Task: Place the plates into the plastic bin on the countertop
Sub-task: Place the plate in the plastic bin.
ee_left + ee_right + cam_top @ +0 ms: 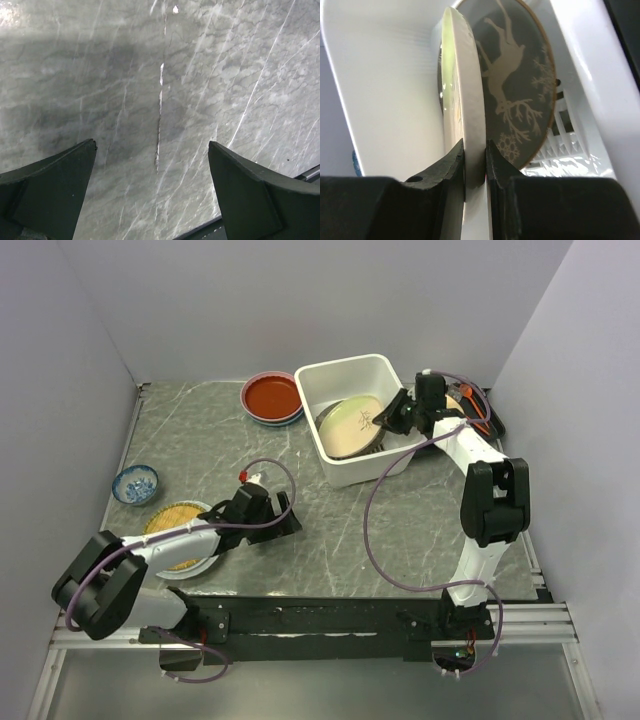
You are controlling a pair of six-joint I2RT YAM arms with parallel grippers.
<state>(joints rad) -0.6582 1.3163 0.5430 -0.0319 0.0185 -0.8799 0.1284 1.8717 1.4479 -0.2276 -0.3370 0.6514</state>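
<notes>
My right gripper point(392, 418) reaches into the white plastic bin point(310, 375) and is shut on the rim of a cream plate point(352, 425). In the right wrist view the cream plate point(472, 100) stands on edge between the fingers of the right gripper point(475, 150). A dark plate with a gold pattern point(520, 85) lies just behind it, over the slotted bottom of the bin point(385, 75). My left gripper point(285, 515) hovers open over bare countertop point(200, 75), and the left gripper point(152, 147) has nothing between its fingers. A yellow lattice plate point(178, 530) lies partly under the left arm. A red plate point(272, 397) tops a stack left of the bin.
A small blue patterned bowl point(135, 484) sits near the left edge of the countertop point(400, 530). Grey walls close in the back and both sides. A black rail point(330, 615) runs along the near edge, by the arm bases.
</notes>
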